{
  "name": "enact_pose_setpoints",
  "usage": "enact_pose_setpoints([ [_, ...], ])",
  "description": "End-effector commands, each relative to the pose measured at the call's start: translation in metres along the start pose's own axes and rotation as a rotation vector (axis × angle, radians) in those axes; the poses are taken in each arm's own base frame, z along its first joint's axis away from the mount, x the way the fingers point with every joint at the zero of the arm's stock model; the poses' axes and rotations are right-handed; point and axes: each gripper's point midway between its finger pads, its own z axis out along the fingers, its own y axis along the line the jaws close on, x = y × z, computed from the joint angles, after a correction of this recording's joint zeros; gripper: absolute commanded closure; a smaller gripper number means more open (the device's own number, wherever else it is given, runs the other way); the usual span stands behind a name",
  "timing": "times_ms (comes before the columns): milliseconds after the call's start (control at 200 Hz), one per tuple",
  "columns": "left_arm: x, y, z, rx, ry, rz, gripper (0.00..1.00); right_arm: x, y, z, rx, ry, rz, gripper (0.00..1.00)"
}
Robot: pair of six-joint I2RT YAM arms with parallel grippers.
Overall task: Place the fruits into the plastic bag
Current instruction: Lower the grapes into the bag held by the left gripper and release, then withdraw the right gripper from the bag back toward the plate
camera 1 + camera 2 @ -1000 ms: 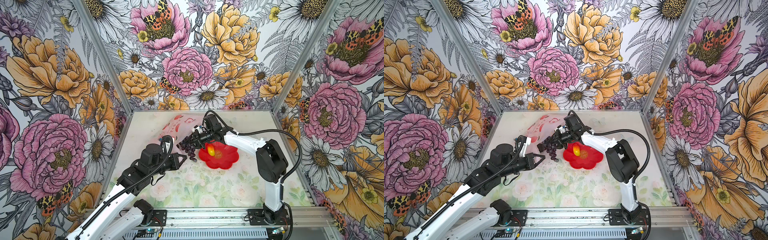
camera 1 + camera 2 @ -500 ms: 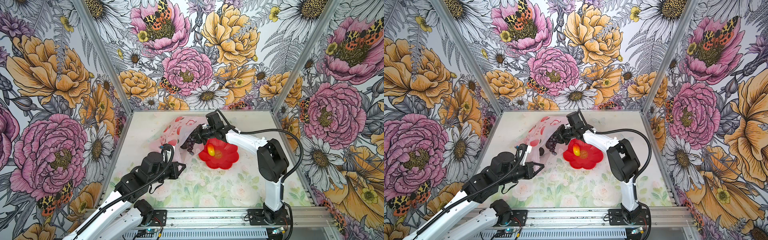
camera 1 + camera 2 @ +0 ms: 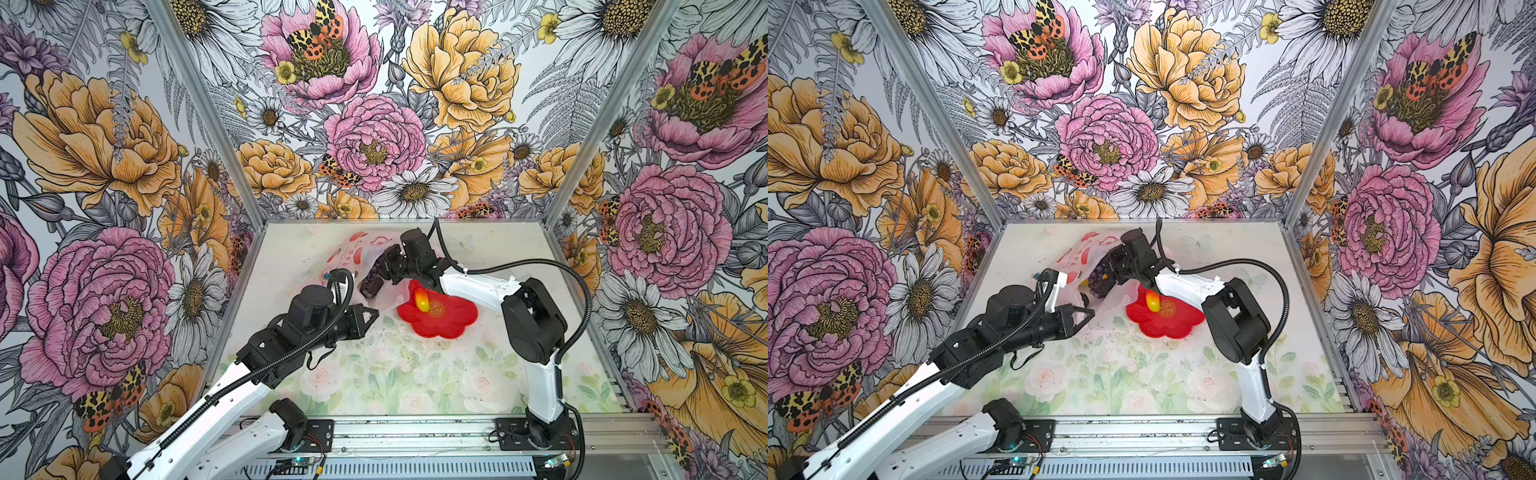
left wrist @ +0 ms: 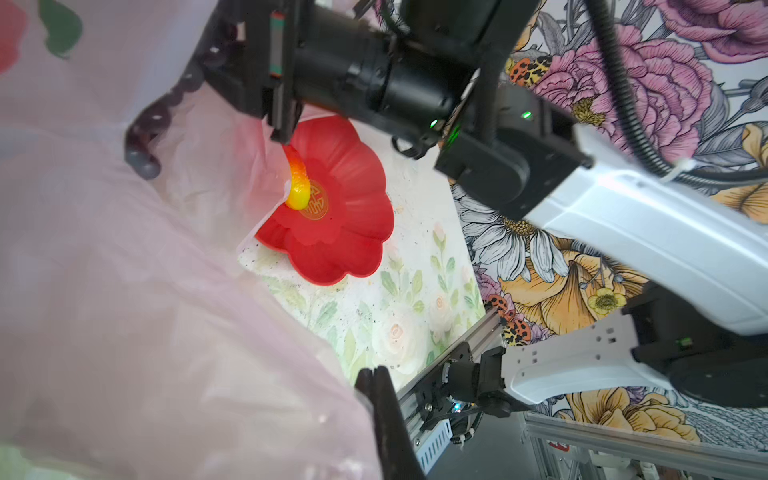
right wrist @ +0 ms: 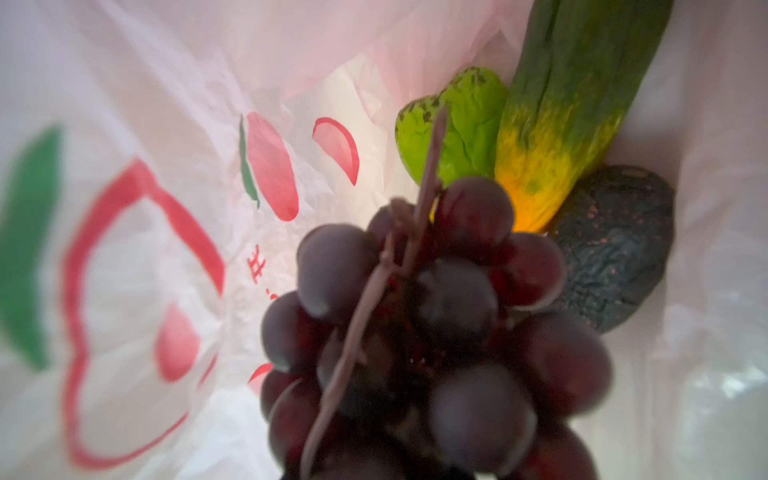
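Right claw (image 3: 381, 269) is clamping the grapes (image 3: 371, 284), which are hanging right off its tips inside the bag (image 3: 357, 249) mouth (lime (image 5: 453, 124), mango (image 5: 552, 124) and an avocado (image 5: 615, 245) are lying deeper in). Left claw (image 3: 374, 316) is pinching the bag rim, jaws together. Peach (image 3: 422, 300) is sitting on the plate (image 3: 453, 322). In the right wrist view the grapes are blurring out, getting cut off, and hiding the right claw's tips.

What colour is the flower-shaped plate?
The plate is red with a gold emblem; best in left wrist view.

twin high front views; wrist cameras close at plastic bag (image 5: 145, 83)
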Motion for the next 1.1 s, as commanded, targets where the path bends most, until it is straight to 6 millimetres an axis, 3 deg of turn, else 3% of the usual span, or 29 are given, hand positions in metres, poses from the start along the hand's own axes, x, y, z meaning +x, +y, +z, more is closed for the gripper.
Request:
enact_pose_setpoints([
  [0,-0.024,-0.029,0.001,0.099,-0.056,-0.024,1.0,-0.022,0.013,0.017,-0.102,-0.117,-0.04,0.7],
  [310,-0.023,-0.029,0.004,0.103,-0.05,-0.054,1.0,-0.055,0.016,0.044,-0.059,-0.196,-0.135,0.67],
  [455,-0.02,-0.023,0.002,0.093,-0.059,-0.072,1.0,-0.059,0.018,0.061,0.019,-0.161,-0.198,0.62],
  [565,-0.019,-0.021,0.0,0.092,-0.065,-0.08,1.0,-0.059,0.01,0.074,0.097,-0.111,-0.228,0.47],
  [635,-0.019,-0.019,-0.001,0.088,-0.071,-0.082,1.0,-0.06,0.003,0.076,0.141,-0.1,-0.254,0.22],
  [665,-0.018,-0.018,-0.001,0.087,-0.072,-0.084,1.0,-0.06,0.001,0.075,0.16,-0.097,-0.263,0.04],
  [680,-0.019,-0.018,-0.001,0.086,-0.074,-0.084,1.0,-0.06,0.0,0.075,0.168,-0.095,-0.27,0.01],
  [836,-0.021,-0.015,-0.001,0.081,-0.081,-0.086,1.0,-0.059,-0.009,0.063,0.253,-0.082,-0.335,0.01],
  [981,-0.028,-0.011,-0.002,0.082,-0.089,-0.091,1.0,-0.057,-0.014,0.032,0.36,-0.069,-0.428,0.01],
  [1096,-0.034,-0.007,-0.006,0.083,-0.102,-0.097,1.0,-0.053,-0.006,0.002,0.397,-0.07,-0.503,0.01],
])
